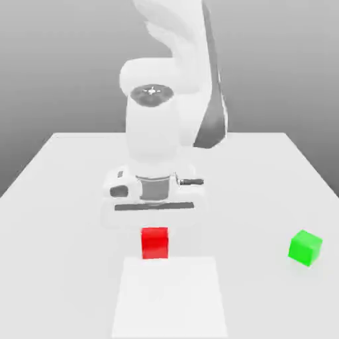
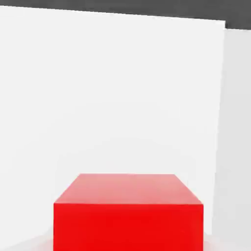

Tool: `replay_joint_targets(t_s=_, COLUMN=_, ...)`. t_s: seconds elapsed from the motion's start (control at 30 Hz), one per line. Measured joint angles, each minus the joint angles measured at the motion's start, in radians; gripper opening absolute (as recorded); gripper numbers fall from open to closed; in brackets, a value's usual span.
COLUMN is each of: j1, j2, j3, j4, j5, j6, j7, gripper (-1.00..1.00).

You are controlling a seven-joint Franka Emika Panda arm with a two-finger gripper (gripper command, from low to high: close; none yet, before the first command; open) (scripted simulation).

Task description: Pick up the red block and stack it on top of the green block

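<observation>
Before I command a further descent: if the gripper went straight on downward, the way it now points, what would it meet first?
The red block sits directly under the gripper, apparently already between its shut fingers. Going straight down, the block would press into the white table beneath it first. How much gap remains is unclear. The green block lies well aside.

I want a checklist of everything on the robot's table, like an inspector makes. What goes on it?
Surface: white table, with a paler square patch at the near edge.
Job's things: red block under the hand, close up in the hand view; green block sits apart toward the exterior view's right, nothing on it.
Clutter: nothing seen.
Gripper: gripper shut on the red block.
Cables: nothing seen.
Surroundings: plain grey backdrop.
</observation>
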Motion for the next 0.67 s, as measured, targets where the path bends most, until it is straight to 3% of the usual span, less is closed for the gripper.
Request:
replay_joint_targets(t_s=0.33, j1=0.484, j2=0.026, j3=0.204, j4=0.129, j5=0.021, j6=-0.104, j7=-0.338, gripper=-1.0)
replay_joint_targets(t_s=0.4, j1=0.556, j2=0.073, j3=0.195, j4=0.14, j5=-0.006, j6=-0.068, j7=-0.34, gripper=-1.0)
replay_joint_targets(t_s=0.53, j1=0.543, j2=0.207, j3=0.14, j4=0.149, j5=-0.084, j6=0.053, j7=-0.29, gripper=-1.0)
replay_joint_targets(t_s=0.57, j1=0.546, j2=0.226, j3=0.134, j4=0.15, j5=-0.095, j6=0.071, j7=-0.282, gripper=1.0)
replay_joint_targets(t_s=0.67, j1=0.546, j2=0.226, j3=0.134, j4=0.15, j5=-0.095, j6=0.071, j7=-0.282, gripper=1.0)
